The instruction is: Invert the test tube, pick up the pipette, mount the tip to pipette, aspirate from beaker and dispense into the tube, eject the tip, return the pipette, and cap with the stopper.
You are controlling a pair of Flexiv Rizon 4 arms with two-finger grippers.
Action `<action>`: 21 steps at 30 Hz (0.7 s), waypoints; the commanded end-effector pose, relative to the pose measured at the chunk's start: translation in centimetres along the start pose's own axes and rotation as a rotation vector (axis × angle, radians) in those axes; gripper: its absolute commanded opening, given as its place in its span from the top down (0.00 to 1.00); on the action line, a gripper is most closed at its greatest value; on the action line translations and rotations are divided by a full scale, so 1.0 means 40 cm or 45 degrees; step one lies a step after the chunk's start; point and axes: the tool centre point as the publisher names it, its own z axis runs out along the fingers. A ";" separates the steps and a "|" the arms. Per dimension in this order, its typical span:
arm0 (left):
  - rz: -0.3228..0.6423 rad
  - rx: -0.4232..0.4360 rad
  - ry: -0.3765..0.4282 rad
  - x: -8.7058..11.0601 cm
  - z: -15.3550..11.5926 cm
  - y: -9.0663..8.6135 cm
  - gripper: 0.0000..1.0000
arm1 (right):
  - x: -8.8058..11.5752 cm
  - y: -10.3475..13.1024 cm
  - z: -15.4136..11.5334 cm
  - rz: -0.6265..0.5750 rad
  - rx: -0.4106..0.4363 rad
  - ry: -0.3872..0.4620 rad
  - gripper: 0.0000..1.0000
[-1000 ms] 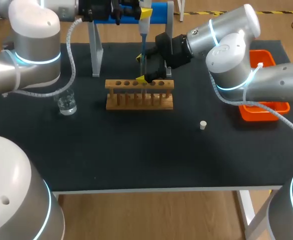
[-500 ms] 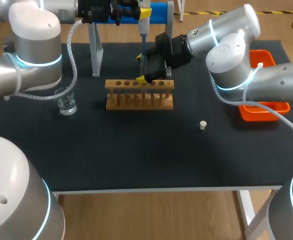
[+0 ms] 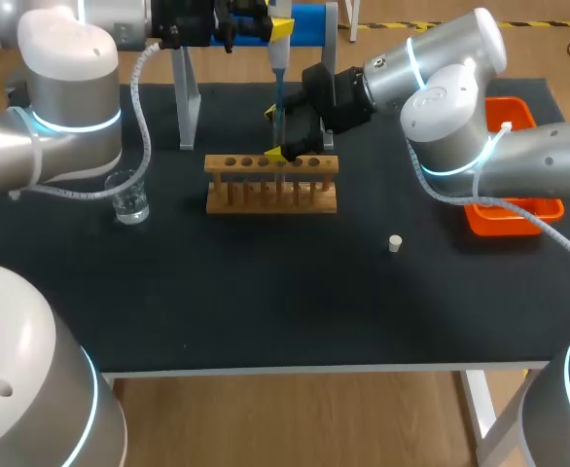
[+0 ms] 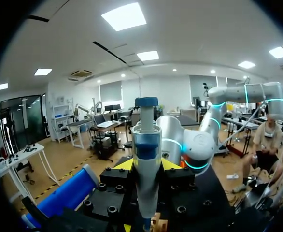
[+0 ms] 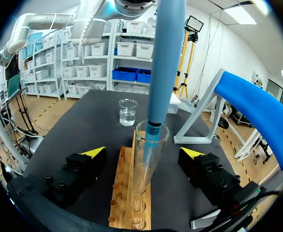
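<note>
My left gripper (image 3: 277, 26) is shut on the blue and white pipette (image 3: 278, 73), which hangs upright at the back of the table; in the left wrist view the pipette (image 4: 146, 159) stands between the yellow fingertips (image 4: 124, 164). Its tip reaches down into a clear test tube (image 5: 148, 154) standing upright in the wooden rack (image 3: 270, 185). My right gripper (image 5: 144, 153) is open, one finger on each side of the tube, apart from it. The glass beaker (image 3: 129, 199) with water stands left of the rack. A small white stopper (image 3: 395, 243) lies on the mat to the right.
The pipette stand with its blue bar (image 3: 309, 19) and grey leg (image 3: 186, 97) stands behind the rack. An orange tray (image 3: 518, 216) sits at the table's right edge, partly under my right arm. The black mat (image 3: 285, 292) stretches in front of the rack.
The left arm's elbow has shifted slightly. The pipette has sunk slightly; the tube and the right gripper keep their places.
</note>
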 end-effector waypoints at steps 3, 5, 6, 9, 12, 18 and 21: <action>-0.002 0.006 -0.009 0.002 0.004 0.006 1.00 | -0.002 0.001 -0.003 0.001 0.003 0.006 0.00; -0.004 0.005 -0.010 0.002 0.005 0.008 1.00 | -0.002 0.001 -0.003 0.001 0.003 0.006 0.00; -0.005 0.005 -0.010 0.002 0.005 0.009 1.00 | -0.002 0.001 -0.003 0.001 0.003 0.006 0.00; -0.008 0.005 -0.009 0.001 0.006 0.011 1.00 | -0.002 0.001 -0.003 0.001 0.003 0.006 0.00; -0.011 0.004 -0.009 0.001 0.008 0.013 1.00 | -0.002 0.001 -0.003 0.001 0.003 0.006 0.00; -0.015 0.003 -0.007 0.001 0.009 0.016 1.00 | -0.002 0.001 -0.003 0.001 0.003 0.006 0.00; -0.015 0.004 -0.008 0.001 0.009 0.016 1.00 | -0.002 0.001 -0.003 0.001 0.003 0.006 0.00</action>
